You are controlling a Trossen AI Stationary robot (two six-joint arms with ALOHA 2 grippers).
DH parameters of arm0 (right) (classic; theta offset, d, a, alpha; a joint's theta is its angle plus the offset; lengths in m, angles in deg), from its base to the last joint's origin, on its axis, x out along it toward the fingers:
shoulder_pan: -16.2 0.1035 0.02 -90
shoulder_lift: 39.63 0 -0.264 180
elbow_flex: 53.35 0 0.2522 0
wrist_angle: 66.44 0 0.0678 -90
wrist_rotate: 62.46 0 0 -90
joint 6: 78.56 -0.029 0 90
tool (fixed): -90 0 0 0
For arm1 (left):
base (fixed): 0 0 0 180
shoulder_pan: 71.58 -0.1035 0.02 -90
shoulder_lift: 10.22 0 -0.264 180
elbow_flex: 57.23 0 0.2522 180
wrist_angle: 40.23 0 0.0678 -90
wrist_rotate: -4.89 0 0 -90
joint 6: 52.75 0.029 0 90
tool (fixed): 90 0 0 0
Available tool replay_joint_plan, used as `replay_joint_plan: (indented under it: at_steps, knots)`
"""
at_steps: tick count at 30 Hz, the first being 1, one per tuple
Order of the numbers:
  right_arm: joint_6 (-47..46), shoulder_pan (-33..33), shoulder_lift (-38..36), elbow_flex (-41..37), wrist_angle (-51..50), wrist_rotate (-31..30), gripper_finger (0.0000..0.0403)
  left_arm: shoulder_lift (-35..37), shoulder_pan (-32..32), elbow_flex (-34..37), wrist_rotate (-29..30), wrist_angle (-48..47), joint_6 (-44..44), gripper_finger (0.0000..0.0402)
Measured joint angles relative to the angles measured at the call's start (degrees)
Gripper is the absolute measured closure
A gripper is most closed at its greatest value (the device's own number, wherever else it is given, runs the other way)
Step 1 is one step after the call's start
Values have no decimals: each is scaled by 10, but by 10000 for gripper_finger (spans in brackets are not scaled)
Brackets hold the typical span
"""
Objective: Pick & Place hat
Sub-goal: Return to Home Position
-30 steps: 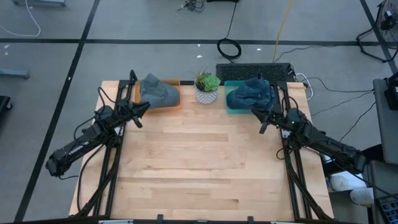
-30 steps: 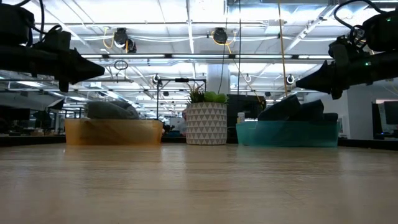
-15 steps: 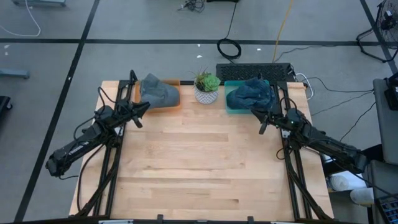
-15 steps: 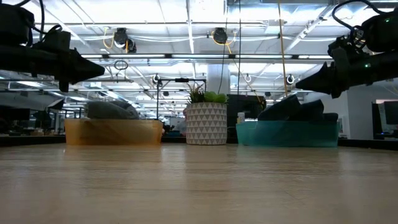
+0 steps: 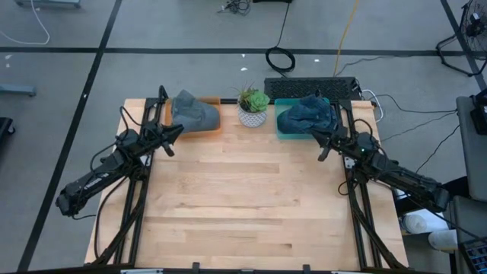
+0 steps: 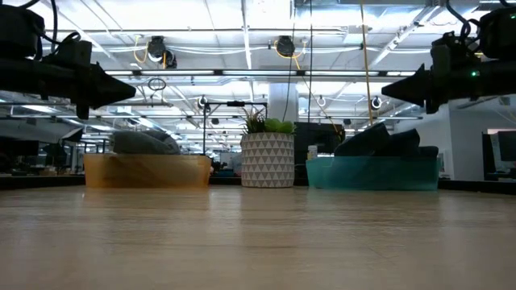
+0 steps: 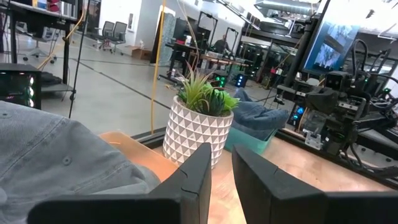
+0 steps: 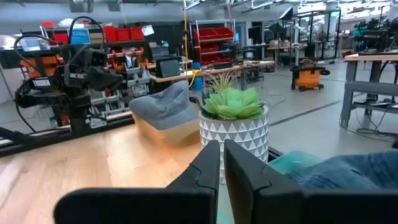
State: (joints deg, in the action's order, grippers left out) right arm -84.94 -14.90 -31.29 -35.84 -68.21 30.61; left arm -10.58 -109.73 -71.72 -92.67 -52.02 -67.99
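A grey hat (image 5: 194, 113) lies in an orange bin (image 6: 145, 171) at the table's far left. At the far right, a dark blue hat (image 5: 306, 114) lies in a teal bin (image 6: 371, 173). My left gripper (image 5: 176, 131) hovers partly open above the table, just near of the orange bin; its wrist view shows the grey hat (image 7: 56, 155) close beside the fingers. My right gripper (image 5: 318, 137) hovers shut in the air at the teal bin's near edge, and the blue hat (image 8: 348, 171) shows beside it.
A potted plant (image 5: 253, 106) in a white patterned pot stands between the two bins at the far edge. The wooden table top (image 5: 243, 205) stretches bare in front of the bins. Cables and a black box lie on the floor beyond the far edge.
My right gripper has risen a little above the teal bin's near edge, staying shut. The left arm and both hats have kept still.
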Motion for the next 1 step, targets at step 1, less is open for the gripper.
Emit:
replay_joint_plan:
  at_steps: [1]
  knots:
    - [0, 0, 0, 0, 0, 0, 391, 0, 0, 0, 0, 0, 0, 330]
